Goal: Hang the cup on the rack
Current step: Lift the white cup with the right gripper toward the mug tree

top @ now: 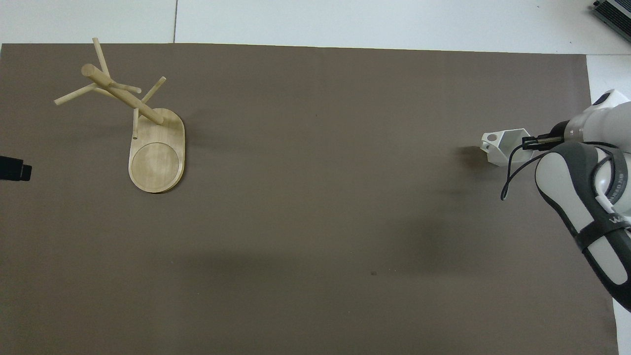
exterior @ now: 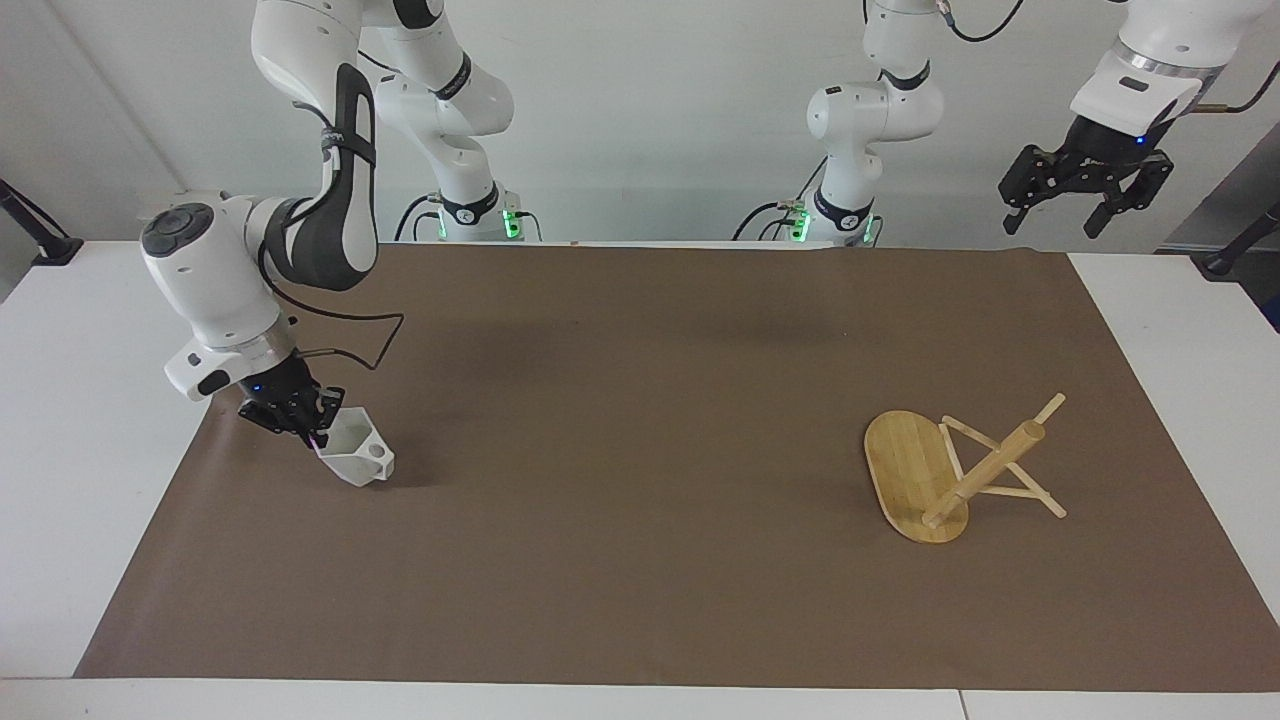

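The white faceted cup (exterior: pixel 358 455) (top: pixel 505 147) hangs tilted just over the brown mat at the right arm's end of the table, its pierced handle tab pointing toward the table's middle. My right gripper (exterior: pixel 318 437) (top: pixel 526 144) is shut on the cup's rim wall on the side away from the tab. The bamboo rack (exterior: pixel 905 470) (top: pixel 157 158) stands on its oval base near the left arm's end, its post and thin pegs bare. My left gripper (exterior: pixel 1078 205) (top: pixel 15 171) waits open, high above the mat's corner beside the left arm's base.
The brown mat (exterior: pixel 640 560) covers most of the white table. A wide stretch of bare mat lies between cup and rack. The right arm's grey-and-white links (top: pixel 586 217) and a loose black cable (exterior: pixel 370 345) hang over the mat's edge.
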`<state>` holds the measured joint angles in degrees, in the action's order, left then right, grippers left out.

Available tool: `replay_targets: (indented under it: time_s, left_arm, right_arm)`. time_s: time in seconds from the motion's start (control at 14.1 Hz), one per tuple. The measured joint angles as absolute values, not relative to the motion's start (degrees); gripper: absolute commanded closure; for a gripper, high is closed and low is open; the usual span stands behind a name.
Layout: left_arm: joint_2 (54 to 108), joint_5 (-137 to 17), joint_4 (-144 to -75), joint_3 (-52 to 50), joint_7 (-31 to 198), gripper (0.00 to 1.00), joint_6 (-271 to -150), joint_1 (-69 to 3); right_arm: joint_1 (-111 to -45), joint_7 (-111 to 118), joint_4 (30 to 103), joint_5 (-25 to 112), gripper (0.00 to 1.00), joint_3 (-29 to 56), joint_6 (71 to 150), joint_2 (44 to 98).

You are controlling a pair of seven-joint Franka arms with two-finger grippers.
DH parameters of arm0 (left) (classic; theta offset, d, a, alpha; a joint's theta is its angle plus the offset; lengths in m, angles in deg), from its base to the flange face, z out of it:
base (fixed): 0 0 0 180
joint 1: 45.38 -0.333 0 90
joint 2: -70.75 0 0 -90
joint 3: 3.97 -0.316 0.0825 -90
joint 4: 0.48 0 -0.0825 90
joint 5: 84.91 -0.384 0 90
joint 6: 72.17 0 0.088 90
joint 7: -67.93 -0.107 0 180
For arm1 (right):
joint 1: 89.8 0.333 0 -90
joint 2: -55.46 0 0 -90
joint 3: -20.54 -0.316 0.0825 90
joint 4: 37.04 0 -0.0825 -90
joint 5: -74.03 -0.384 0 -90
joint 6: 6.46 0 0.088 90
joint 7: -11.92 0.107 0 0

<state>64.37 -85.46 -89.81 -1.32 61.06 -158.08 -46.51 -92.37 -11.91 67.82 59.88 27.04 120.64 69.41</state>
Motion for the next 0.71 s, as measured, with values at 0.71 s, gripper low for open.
replay_targets:
  time_s: [0.71]
  left_arm:
    - [64.3,-82.4,-91.0,-1.9,61.2,0.00,-158.2,-46.6]
  right_arm:
    - [-92.2,-19.9,65.3,38.3,1.00,22.4,116.0,68.9]
